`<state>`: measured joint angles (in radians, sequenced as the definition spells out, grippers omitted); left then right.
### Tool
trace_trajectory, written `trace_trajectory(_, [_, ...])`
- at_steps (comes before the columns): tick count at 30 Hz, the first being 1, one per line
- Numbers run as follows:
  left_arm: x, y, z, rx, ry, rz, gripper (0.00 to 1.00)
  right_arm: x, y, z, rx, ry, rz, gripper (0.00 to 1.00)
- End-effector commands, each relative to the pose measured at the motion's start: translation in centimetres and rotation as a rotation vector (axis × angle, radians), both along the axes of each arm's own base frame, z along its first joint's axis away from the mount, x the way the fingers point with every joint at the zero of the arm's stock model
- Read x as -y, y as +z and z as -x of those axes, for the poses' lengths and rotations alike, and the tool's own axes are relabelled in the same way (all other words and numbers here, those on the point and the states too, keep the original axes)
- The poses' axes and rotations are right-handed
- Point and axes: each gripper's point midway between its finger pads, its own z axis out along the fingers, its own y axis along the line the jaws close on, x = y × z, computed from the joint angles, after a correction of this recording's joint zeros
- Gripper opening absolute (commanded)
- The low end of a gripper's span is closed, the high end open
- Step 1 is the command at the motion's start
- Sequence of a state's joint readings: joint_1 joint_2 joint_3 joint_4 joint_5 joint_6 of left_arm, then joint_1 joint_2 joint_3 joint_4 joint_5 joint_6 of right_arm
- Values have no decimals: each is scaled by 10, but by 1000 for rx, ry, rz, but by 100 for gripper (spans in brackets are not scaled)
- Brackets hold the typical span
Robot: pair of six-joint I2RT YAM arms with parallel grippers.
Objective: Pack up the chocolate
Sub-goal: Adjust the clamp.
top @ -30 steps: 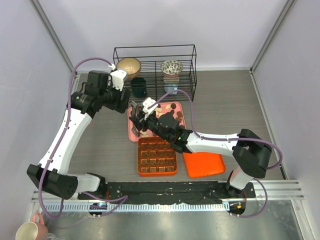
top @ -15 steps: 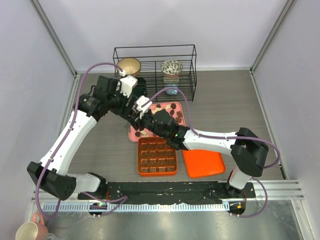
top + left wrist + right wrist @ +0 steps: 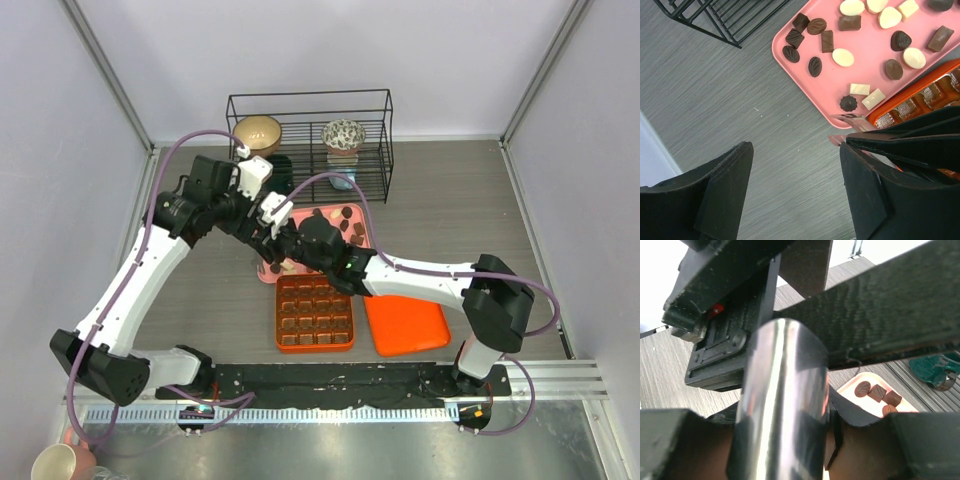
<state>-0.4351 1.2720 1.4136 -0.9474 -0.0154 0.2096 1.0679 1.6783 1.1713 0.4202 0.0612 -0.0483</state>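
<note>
OK, your left gripper (image 3: 795,165) is wide open with nothing between its fingers, only bare table (image 3: 715,100) below. It hangs just off the left edge of the pink tray (image 3: 867,60). The chocolate (image 3: 844,57) lies loose on that tray as scattered dark, tan and cream pieces, and I see none in either gripper. The orange gridded box (image 3: 314,312) is just beside the tray's near edge. Its cells look empty. A flat orange panel (image 3: 405,328) lies right of the box.

Your right arm reaches in from the right, and the right gripper (image 3: 266,244) sits at the tray's left side, crowded against the left wrist. The right wrist view is mostly blocked by black hardware and a shiny metal cylinder (image 3: 777,400) close to the lens. The right jaws are part open, but I can't tell whether they hold anything.
</note>
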Motion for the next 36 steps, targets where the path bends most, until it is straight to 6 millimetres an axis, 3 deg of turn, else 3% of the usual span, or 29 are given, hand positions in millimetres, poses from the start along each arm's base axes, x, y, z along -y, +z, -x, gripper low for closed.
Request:
trace_trajectory(1, [38,6,40,-74,-211,98,75,-17,34,-3,52,22,-72,41])
trace_trajectory(9, [36,10,43,-65,-217,95,76,-21,23,-12,40,-12,-54,37])
trace_trajectory(15, [33,10,42,-56,-208,83,76,-20,18,-18,51,-39,-39,16])
trace_trajectory(19, [25,16,33,-2,-171,46,76,-15,18,-18,79,-51,-29,13])
trace_trajectory(21, [14,20,22,48,-110,8,78,-10,18,-20,101,-63,-23,10])
trace_trajectory(24, [-24,28,-7,133,98,-82,82,0,21,-20,131,-87,-27,8])
trace_trajectory(25, [-33,29,-13,136,147,-83,83,4,14,-19,132,-91,-21,8])
trace_trajectory(26, [-53,35,-26,133,231,-60,84,9,25,-20,150,-110,-55,8])
trace_trajectory(29, [-88,37,-38,91,372,21,91,21,29,-21,156,-152,-67,6])
trace_trajectory(35, [-86,3,-28,25,359,41,93,44,31,-35,178,-259,-95,2])
trace_trajectory(36, [-86,-15,-25,-11,359,32,93,48,31,-41,176,-274,-101,2])
